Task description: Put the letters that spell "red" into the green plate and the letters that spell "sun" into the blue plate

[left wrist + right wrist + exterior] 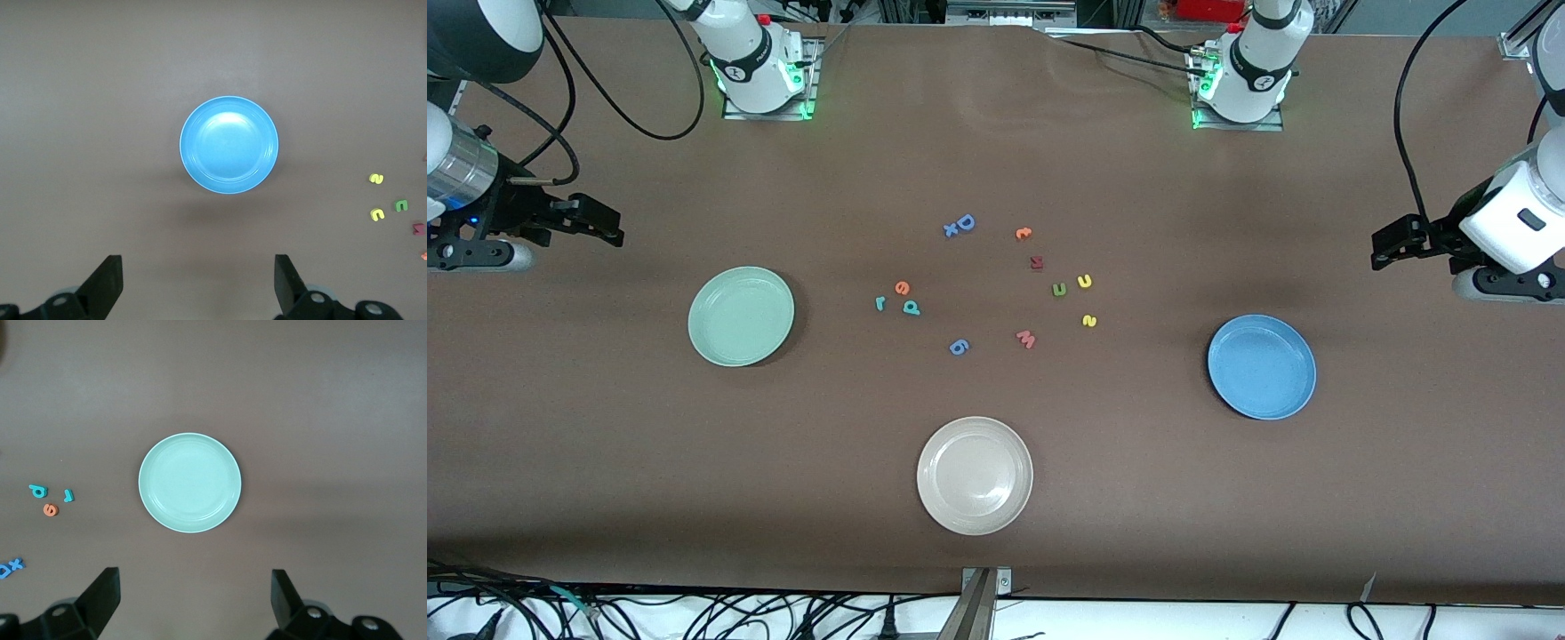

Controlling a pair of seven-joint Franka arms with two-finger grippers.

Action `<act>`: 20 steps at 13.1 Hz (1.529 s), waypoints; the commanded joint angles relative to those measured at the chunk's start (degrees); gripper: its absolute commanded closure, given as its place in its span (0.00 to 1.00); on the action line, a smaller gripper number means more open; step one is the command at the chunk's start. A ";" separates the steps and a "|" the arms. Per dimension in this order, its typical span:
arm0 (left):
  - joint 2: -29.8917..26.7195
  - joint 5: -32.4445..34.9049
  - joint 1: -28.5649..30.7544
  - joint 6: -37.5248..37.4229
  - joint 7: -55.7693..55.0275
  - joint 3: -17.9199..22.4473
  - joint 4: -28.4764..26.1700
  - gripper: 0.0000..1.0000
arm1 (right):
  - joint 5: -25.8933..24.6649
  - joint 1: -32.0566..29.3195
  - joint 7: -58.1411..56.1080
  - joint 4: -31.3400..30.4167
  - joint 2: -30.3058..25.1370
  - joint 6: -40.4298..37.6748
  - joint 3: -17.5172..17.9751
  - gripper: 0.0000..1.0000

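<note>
A: Any writing to read here?

B: Only the foam letters lying on the worktop (1138, 498) themselves. A large blue "D" (965, 222) with a small blue "x" (951, 230) touching it. Nearer the camera, a teal "r" (880, 304), an orange "e" (902, 287) and a teal "d" (911, 308) lie close together.

A: And toward the left arm's end?

B: A yellow "s" (1088, 321), a pink "w" (1026, 339), and two u-or-n shapes, yellow (1085, 282) and green (1059, 289). The rest I cannot read.

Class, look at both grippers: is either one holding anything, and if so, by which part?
Nothing is held. The left gripper hangs open above the blue plate; the right gripper hangs open above the green plate.
</note>
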 commanded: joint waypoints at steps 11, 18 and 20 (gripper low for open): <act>18.92 -16.58 -7.26 14.36 -3.01 -1.87 1.04 0.00 | -0.44 6.66 0.44 1.39 5.80 3.64 -0.02 0.00; 25.09 -15.71 -24.23 45.11 -13.40 -1.70 -11.76 0.00 | -0.27 14.14 6.77 -1.06 13.36 8.55 0.06 0.01; 24.74 -15.27 -26.87 52.66 -14.71 -1.70 -18.00 0.00 | -0.27 16.25 10.44 -6.58 13.46 15.20 0.06 0.01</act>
